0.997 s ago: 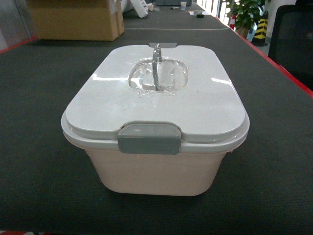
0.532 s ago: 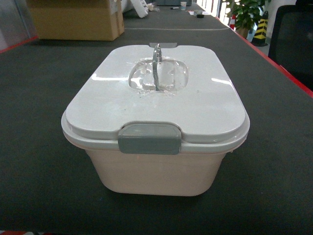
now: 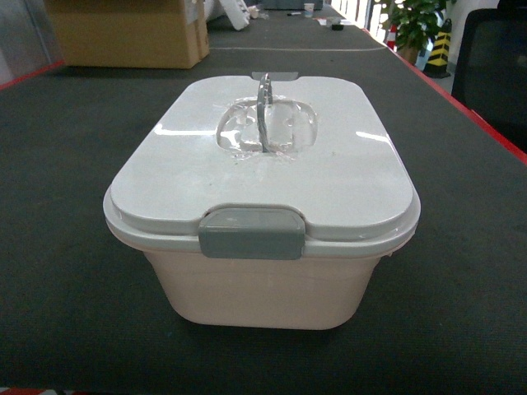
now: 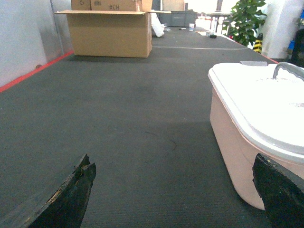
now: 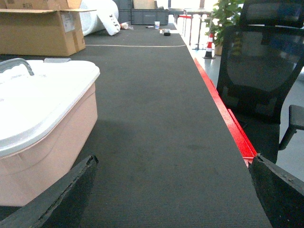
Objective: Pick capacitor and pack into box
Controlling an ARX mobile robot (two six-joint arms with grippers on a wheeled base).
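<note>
The box (image 3: 262, 206) stands in the middle of the counter (image 3: 66, 247), its lid (image 3: 263, 164) shut and the grey latch (image 3: 251, 233) closed, so the inside is not reachable. Dark counter lies bare on both sides of it. A cardboard carton (image 4: 110, 32) stands far behind on the left; a black chair (image 5: 263, 71) stands off the right edge.

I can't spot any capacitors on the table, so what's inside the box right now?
Cannot tell. The box is shut: its white lid sits flat, the grey front clip down and the wire handle upright. The opaque pink walls hide any contents.
</note>
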